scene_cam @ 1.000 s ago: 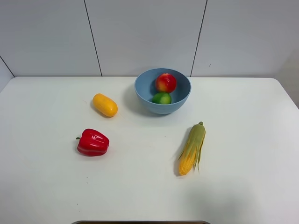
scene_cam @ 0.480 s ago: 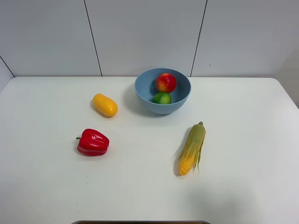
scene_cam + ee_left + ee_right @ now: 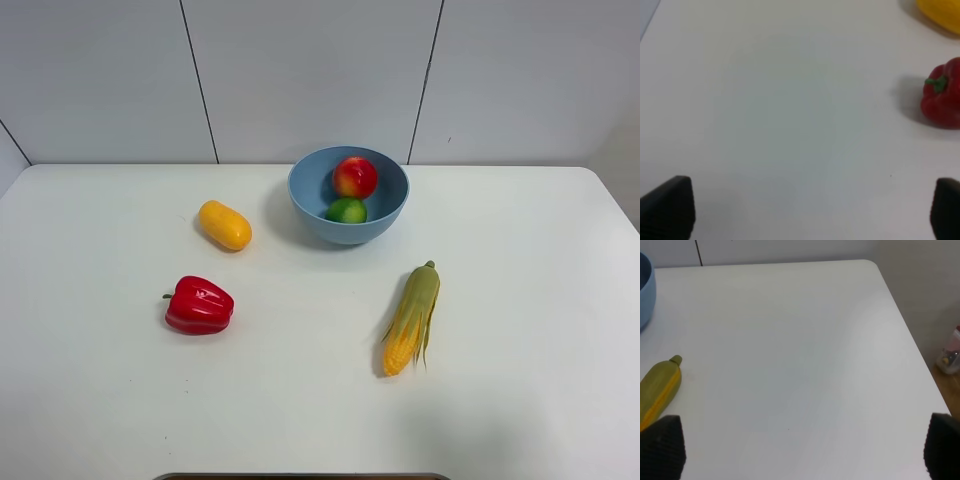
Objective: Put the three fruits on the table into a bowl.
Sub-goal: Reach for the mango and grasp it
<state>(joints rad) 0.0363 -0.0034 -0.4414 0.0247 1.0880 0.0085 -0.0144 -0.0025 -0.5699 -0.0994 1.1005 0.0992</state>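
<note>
A plain test room, most likely a robotics lab.
A wide white surface (image 3: 520, 420) with rounded corners stands against a wall (image 3: 300, 70) of blank pale panels with dark seams; a light-blue bowl (image 3: 350, 234), a glossy red pepper (image 3: 199, 305) and a corn cob (image 3: 410, 322) lie spaced apart on it like props. Past the surface's right edge a strip of wood-toned floor (image 3: 949, 390) shows.

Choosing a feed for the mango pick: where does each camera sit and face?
Exterior high: above the table, looking down on bowl, mango, pepper, corn; no arm shows.
Left wrist: left arm, facing pepper, mango; open jaws show.
Right wrist: right arm, facing corn, bowl; open jaws show.
Exterior shares those with each wrist view.
</note>
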